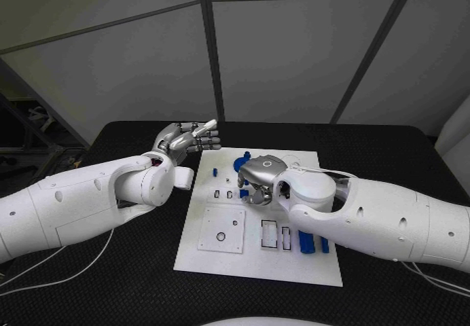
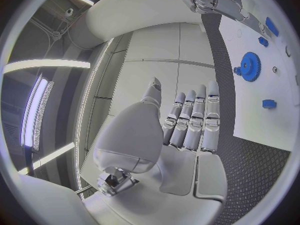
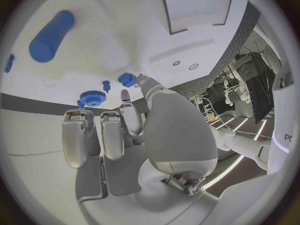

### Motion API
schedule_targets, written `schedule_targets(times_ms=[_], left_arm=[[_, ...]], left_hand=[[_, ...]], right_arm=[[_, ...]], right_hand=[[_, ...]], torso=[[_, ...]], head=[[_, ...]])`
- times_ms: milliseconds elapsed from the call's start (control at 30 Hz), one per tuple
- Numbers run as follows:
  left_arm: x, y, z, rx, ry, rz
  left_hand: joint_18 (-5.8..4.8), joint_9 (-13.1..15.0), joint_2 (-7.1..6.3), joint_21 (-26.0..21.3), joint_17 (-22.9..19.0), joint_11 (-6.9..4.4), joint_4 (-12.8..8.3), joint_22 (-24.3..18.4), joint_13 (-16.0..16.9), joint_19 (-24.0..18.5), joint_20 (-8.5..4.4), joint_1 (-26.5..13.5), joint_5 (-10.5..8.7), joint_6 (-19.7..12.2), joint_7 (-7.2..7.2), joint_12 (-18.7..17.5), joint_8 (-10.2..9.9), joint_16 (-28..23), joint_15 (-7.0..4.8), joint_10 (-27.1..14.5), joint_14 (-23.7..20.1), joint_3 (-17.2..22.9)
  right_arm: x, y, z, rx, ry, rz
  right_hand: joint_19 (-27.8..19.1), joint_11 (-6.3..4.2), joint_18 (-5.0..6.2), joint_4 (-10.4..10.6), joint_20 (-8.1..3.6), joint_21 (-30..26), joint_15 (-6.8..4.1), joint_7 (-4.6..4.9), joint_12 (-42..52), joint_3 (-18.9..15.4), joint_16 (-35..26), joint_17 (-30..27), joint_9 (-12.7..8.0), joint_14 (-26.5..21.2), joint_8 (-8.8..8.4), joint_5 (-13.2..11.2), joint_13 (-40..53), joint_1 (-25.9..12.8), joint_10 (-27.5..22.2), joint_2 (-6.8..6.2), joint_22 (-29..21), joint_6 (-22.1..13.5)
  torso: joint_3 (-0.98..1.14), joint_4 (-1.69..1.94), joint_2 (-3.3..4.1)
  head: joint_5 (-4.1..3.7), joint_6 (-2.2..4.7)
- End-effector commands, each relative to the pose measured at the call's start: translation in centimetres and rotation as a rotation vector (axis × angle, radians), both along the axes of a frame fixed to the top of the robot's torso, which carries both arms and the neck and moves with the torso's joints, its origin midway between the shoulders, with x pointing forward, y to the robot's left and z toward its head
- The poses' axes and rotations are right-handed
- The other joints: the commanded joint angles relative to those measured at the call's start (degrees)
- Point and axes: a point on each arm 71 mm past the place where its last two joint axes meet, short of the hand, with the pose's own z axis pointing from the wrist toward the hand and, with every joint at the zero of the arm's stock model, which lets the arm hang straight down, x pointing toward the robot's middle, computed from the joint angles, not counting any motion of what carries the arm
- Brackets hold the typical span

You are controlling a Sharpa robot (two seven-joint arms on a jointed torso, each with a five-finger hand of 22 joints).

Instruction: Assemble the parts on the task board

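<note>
progress: early — blue gear (image 2: 250, 66), blue cylinder (image 3: 51, 36) loose on task board (image 1: 259, 258) | left hand (image 1: 189, 138) fingers straight, empty | right hand (image 1: 259, 178) curled over board, grip cannot tell

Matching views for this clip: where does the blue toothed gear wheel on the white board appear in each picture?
Head view: the blue toothed gear wheel sits near the white task board's far end, just beyond the right hand.
Left wrist view: gear wheel at the upper right, on the board.
Right wrist view: gear wheel left of centre, above the fingertips.
Shared landmark: the small blue block beside the gear.
</note>
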Motion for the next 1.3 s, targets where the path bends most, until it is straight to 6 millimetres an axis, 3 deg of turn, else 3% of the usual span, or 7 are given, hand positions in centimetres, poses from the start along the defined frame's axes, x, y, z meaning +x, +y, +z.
schedule_targets(times_ms=[33,1300], left_arm=[[0.0,-0.1,0.2,-0.002,-0.011,-0.014],[-0.1,-0.2,0.2,-0.002,-0.008,-0.015]], left_hand=[[-1.13,-0.07,0.07,-0.23,0.06,0.15,-0.26,-0.06,-0.09,0.01,0.28,0.28,0.18,-0.36,0.33,-0.16,-0.31,-0.24,0.13,-0.3,0.22,0.01],[-1.13,-0.06,0.13,-0.25,0.09,0.16,-0.3,-0.08,-0.07,0.03,0.28,0.31,0.18,-0.36,0.34,-0.19,-0.33,-0.28,0.13,-0.3,0.27,-0.05]], right_arm=[[0.1,0.1,0.1,0.013,-0.008,0.0],[0.5,0.2,-1.5,-0.09,0.087,0.002]], right_hand=[[2.7,-0.09,-0.26,-0.35,0.36,-0.26,0.16,-0.16,0.28,0.14,-0.14,8.12,0.08,4.61,0.27,-0.38,1.83,0.51,0.39,0.09,11.3,0.27],[2.81,-0.4,-0.29,-0.83,0.05,-0.22,-0.21,-0.54,0.62,1.06,-0.07,8.37,0.45,4.68,0.82,-0.62,2.07,1.33,0.65,1.51,11.43,2.16]], torso=[[-0.02,-0.01,-0.03],[-0.04,-0.02,-0.11]], head=[[0.01,-0.03],[0.22,-0.8]])
